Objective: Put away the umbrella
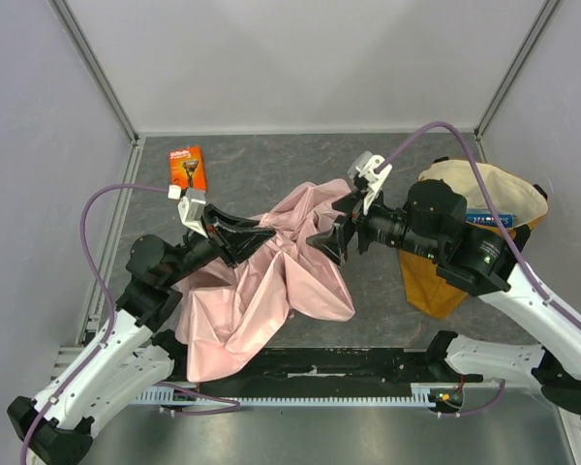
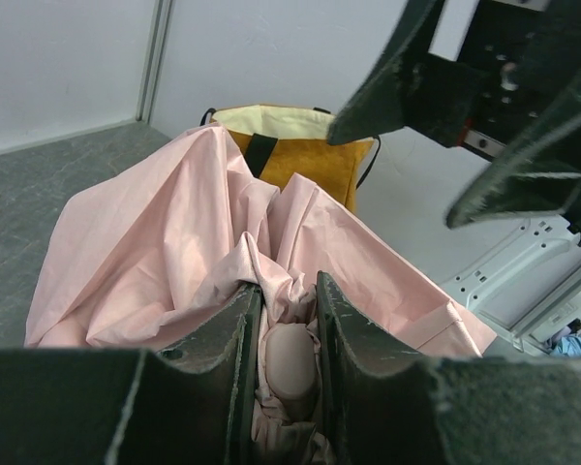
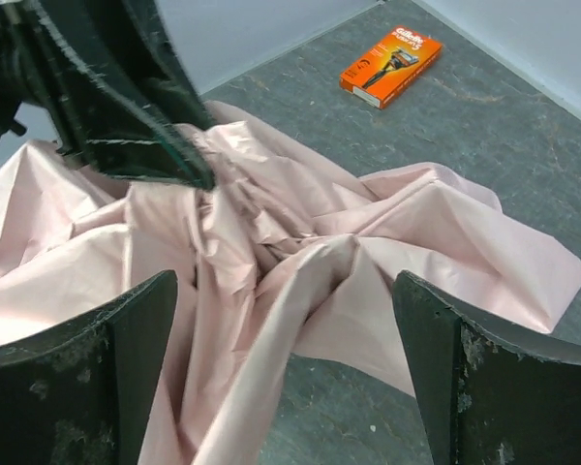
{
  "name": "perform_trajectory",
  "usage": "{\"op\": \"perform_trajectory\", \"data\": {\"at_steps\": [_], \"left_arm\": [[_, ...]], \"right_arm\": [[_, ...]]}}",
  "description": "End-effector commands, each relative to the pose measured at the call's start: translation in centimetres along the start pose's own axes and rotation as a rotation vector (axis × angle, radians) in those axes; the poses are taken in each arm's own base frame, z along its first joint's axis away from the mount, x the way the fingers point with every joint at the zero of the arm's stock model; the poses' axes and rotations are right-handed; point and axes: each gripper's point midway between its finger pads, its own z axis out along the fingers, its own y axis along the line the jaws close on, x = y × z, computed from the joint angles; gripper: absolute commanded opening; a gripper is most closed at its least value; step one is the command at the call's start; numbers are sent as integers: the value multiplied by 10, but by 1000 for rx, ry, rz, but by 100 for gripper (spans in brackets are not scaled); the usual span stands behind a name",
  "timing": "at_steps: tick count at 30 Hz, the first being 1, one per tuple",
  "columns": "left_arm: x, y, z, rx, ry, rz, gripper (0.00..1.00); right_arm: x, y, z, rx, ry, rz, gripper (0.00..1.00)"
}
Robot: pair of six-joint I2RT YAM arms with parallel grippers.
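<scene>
The pale pink umbrella [image 1: 271, 286] hangs as a crumpled spread of fabric in the air over the middle of the table. My left gripper [image 1: 261, 235] comes in from the left and is shut on the umbrella's rounded pink handle [image 2: 289, 358], with folds of fabric bunched around it between the fingers [image 2: 234, 329]. My right gripper [image 1: 327, 247] faces it from the right, just above the fabric, open wide with nothing between its fingers [image 3: 126, 329]. A raised ridge of the umbrella [image 3: 300, 242] runs beneath the right gripper [image 3: 283, 281]. Shaft and rib tips are hidden under the fabric.
A mustard-yellow tote bag [image 1: 431, 286] with a cream lining stands open at the right, partly behind the right arm. An orange razor box [image 1: 187, 167] lies at the back left. Metal frame posts and white walls bound the table.
</scene>
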Motion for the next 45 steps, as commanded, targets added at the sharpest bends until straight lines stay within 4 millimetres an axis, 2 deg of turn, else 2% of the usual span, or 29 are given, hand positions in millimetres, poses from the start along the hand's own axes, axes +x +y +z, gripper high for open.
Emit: {"op": "perform_trajectory", "data": {"at_steps": [1, 2, 7, 11, 16, 21, 24, 28, 31, 33, 34, 37, 40, 43, 45], "left_arm": [[-35, -25, -6, 74, -106, 82, 2], [-36, -25, -7, 73, -112, 79, 2], [-41, -27, -2, 75, -110, 34, 2], [-47, -33, 2, 105, -112, 4, 2], [-49, -32, 3, 93, -116, -17, 2], [-48, -33, 4, 98, -112, -26, 2], [-48, -32, 5, 99, -111, -25, 2], [-49, -33, 5, 102, -116, -25, 2], [-48, -37, 4, 126, -112, -6, 2], [-46, -42, 2, 159, -113, 18, 2], [-45, -43, 1, 170, -120, 34, 2], [-42, -47, -3, 209, -130, 75, 2], [-41, -54, -6, 253, -140, 105, 2], [-39, -60, -8, 292, -137, 125, 2], [-38, -64, -9, 321, -135, 143, 2]], "right_arm": [[-5, -18, 3, -58, -45, 106, 98], [1, -17, 4, -97, -48, 131, 98], [0, 19, 9, -339, -104, 225, 98], [1, 27, 11, -400, -120, 229, 98], [-10, 39, 12, -464, -156, 254, 98], [2, 30, 29, -358, -116, 209, 98], [10, 36, 38, -332, -90, 197, 98], [10, 53, 51, -314, -82, 146, 98], [12, 40, 59, -200, -81, 108, 98], [15, 27, 64, -116, -65, 85, 94], [18, 25, 67, -101, -50, 78, 89], [32, 31, 76, -130, -2, 53, 71], [46, 41, 79, -168, 25, 4, 63], [53, 44, 81, -179, 32, -18, 61], [56, 39, 81, -151, 39, -35, 64]]}}
